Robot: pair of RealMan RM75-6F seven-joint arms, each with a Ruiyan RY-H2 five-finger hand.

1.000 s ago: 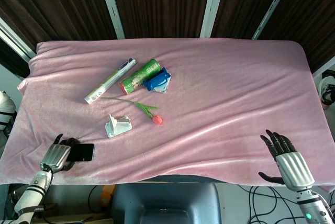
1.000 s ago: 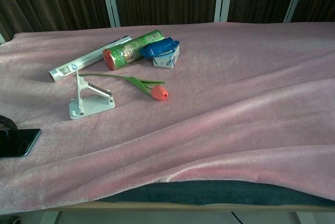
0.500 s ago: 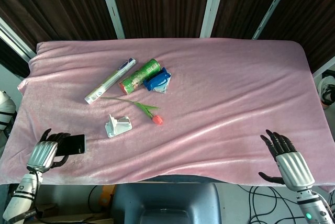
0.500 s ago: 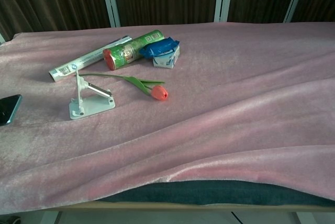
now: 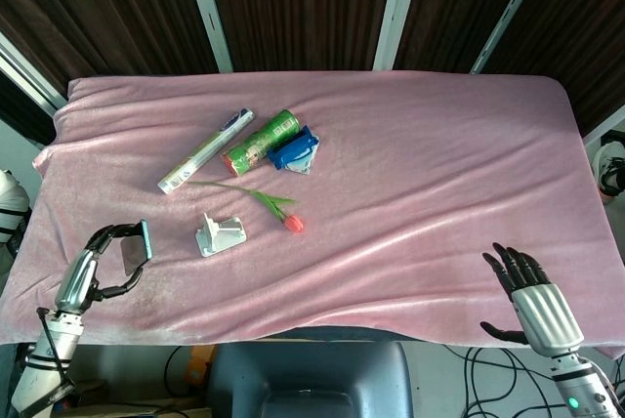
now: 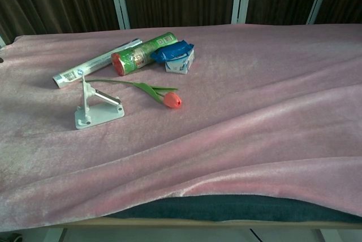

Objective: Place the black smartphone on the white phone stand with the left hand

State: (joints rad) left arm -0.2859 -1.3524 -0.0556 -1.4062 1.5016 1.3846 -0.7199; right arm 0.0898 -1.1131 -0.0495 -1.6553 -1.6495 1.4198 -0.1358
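I'm holding the black smartphone (image 5: 145,239) pinched edge-on in my left hand (image 5: 93,267) above the tabletop's (image 5: 420,174) near-left corner, left of the white phone stand (image 5: 220,234), while my right hand (image 5: 532,301) is hovering spread, grasping nothing.

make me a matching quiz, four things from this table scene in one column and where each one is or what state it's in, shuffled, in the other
Things:
1. black smartphone
2. white phone stand
3. tulip
4. right hand

Places or states:
A. lying on the pink cloth, bloom toward the table's front
B. held off the cloth in the left hand
C. holding nothing, fingers apart, at the table's front edge
D. standing on the cloth with nothing on it

Pairs: 1-B, 2-D, 3-A, 4-C
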